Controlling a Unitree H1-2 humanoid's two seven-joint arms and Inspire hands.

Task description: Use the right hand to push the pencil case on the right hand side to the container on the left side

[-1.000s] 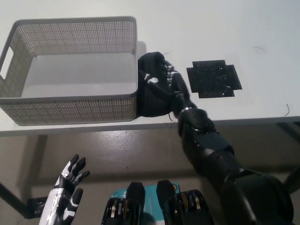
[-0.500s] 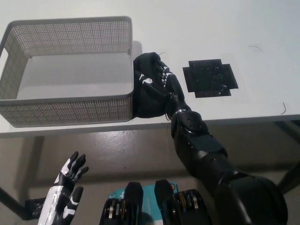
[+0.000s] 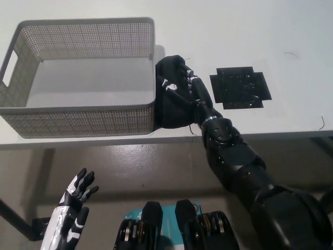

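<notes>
A black pencil case (image 3: 170,104) lies on the white table, pressed against the right wall of the grey mesh container (image 3: 83,113). My black right hand (image 3: 190,89) rests flat on the case's right side, fingers spread and touching it without gripping. The black arm reaches in from the lower right. My white left hand (image 3: 75,200) hangs open below the table's front edge at the lower left, holding nothing. The container's inside looks bare.
A flat black cross-shaped mat (image 3: 240,87) lies on the table to the right of the case. The table's front edge (image 3: 104,141) runs just below the container and the case. A dark table leg (image 3: 15,221) shows at the lower left.
The whole picture shifts a little between frames, so the camera moved. The right hand stays on the case against the container's wall; the left hand keeps its place.
</notes>
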